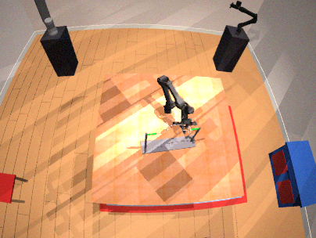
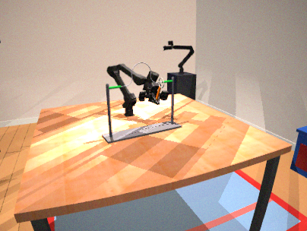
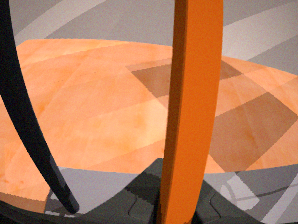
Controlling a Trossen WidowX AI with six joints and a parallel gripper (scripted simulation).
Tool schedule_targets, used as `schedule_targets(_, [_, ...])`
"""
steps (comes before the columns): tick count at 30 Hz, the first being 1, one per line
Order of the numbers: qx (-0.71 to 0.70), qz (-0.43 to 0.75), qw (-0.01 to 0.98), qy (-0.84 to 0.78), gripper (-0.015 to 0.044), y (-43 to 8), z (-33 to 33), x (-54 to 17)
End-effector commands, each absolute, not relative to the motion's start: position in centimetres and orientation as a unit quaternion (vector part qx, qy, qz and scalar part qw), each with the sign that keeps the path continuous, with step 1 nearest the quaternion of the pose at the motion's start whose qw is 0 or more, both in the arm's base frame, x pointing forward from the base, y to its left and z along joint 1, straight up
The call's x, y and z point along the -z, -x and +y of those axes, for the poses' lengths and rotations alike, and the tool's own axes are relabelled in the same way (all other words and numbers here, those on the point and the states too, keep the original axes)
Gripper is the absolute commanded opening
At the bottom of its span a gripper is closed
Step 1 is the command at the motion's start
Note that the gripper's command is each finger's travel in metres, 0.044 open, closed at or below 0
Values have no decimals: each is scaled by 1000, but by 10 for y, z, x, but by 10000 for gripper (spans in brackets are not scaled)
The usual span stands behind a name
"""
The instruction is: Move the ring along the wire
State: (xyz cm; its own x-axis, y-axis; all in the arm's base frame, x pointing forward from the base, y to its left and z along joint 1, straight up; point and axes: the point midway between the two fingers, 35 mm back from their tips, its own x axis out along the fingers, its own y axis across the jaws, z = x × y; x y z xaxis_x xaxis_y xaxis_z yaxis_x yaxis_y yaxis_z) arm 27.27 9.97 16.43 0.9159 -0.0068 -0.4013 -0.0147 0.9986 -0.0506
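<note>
The orange handle (image 2: 158, 93) (image 3: 195, 100) stands upright between the fingers of my gripper (image 2: 156, 99) (image 3: 167, 166), which is shut on it. The pale ring (image 2: 161, 82) is above the handle, at the inner end of the right green part (image 2: 168, 80) (image 1: 195, 128). It looks to be around the wire, but the exact overlap is too small to tell. The thin grey wire (image 2: 141, 63) arches from there to the left green part (image 2: 115, 87) (image 1: 151, 134). The arm is behind the wire in the exterior view. Any gap between gripper and wire is unclear.
The left post (image 2: 109, 114) (image 1: 145, 143) and right post (image 2: 172, 104) stand on a grey base (image 2: 125, 136) (image 1: 168, 146) on the wooden table (image 2: 83, 167). A dark post (image 3: 31, 135) shows close at the left in the wrist view. Other furniture stands away from the table.
</note>
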Motion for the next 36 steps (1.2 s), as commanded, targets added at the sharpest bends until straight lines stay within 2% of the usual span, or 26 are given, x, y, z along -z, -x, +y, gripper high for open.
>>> schedule_targets(1, [1, 202, 979, 22, -150, -273, 104, -167])
schedule_targets(36, [0, 201, 979, 21, -150, -270, 126, -151])
